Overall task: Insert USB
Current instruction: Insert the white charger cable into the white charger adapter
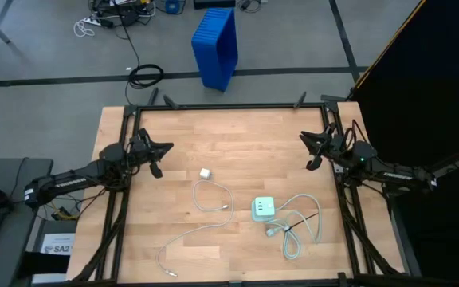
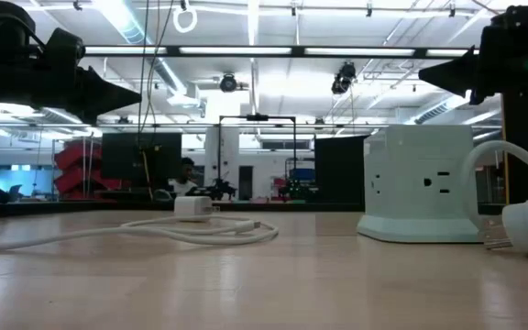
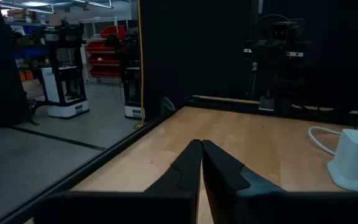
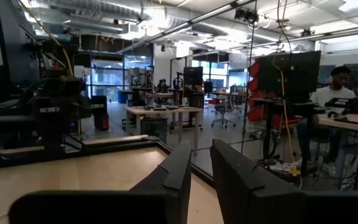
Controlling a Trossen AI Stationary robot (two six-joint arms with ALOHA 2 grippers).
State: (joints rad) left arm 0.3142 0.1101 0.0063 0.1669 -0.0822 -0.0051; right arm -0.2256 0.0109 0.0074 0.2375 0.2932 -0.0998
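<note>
1. High view: USB (image 1: 211, 197) lies mid-table, left of the charger block (image 1: 262, 209)
2. Left gripper (image 1: 164, 147), left edge, clenched
3. Right gripper (image 4: 199, 163), right edge: fingers slightly apart, empty; a person (image 4: 339, 84) sits behind

This is a robotics lab in a big open industrial hall. Long strip lights (image 2: 246, 50) and bare ducts (image 4: 98, 25) run under a high ceiling, red parts bins (image 3: 107, 50) sit on racks, and other black-framed robot rigs (image 2: 257, 151) stand on a grey floor (image 1: 54, 48) marked with dark tape lines. A person (image 4: 337, 87) sits at a workbench (image 4: 353, 121) with monitors, and a blue crate (image 1: 216, 44) and loose cables (image 1: 145, 76) lie on the floor beyond the wooden desk (image 1: 237, 135).
</note>
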